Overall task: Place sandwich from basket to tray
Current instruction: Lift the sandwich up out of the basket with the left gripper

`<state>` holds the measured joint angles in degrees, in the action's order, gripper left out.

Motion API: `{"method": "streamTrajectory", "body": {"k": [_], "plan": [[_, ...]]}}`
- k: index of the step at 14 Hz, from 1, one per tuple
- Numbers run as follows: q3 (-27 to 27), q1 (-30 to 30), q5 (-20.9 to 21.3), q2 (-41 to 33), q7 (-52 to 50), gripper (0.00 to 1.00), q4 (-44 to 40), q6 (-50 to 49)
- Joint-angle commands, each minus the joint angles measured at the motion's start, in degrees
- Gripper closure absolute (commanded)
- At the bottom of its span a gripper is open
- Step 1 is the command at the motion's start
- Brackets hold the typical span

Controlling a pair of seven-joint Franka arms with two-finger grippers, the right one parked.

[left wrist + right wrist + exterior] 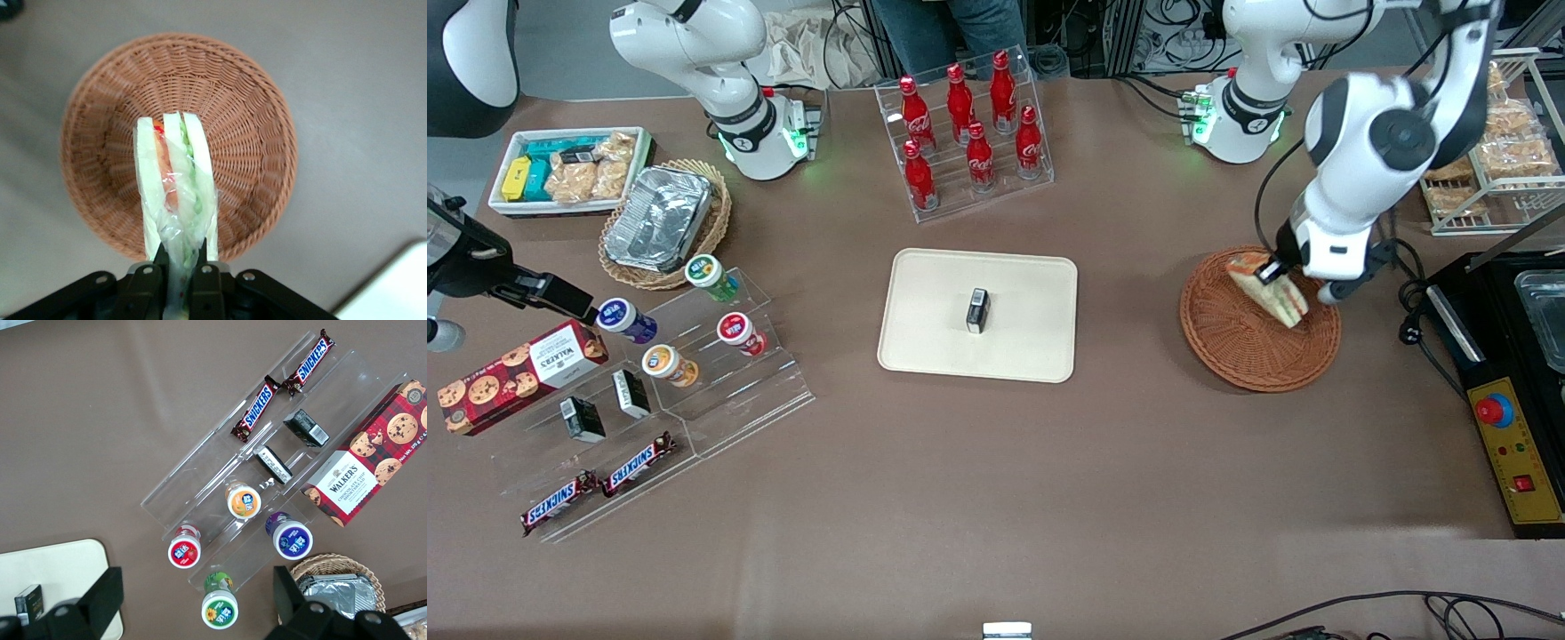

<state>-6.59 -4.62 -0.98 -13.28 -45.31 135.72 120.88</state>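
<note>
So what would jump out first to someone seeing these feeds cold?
Most likely the gripper, shut on the sandwich and holding it above the reddish-brown basket at the working arm's end of the table. Next, the cream tray mid-table, with a small black box standing on it. The rack of red bottles, farther from the front camera than the tray, also draws the eye.
</note>
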Motion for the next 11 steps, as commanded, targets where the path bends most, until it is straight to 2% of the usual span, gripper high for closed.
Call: {"method": "streamTrajectory", "body": {"k": [1, 5, 8, 11], "plan": [[0.2, -1.5, 1.2, 0.0, 4.6, 1.00, -8.3, -8.1], [-1.1, -4.2, 2.4, -0.1, 10.5, 1.00, -10.6, -8.8], [-3.0, -6.7, 2.8, 0.4, 10.8, 1.00, -12.1, -8.3], [-3.9, -11.8, 4.9, 1.9, 9.5, 1.00, -13.9, -7.9]]}}
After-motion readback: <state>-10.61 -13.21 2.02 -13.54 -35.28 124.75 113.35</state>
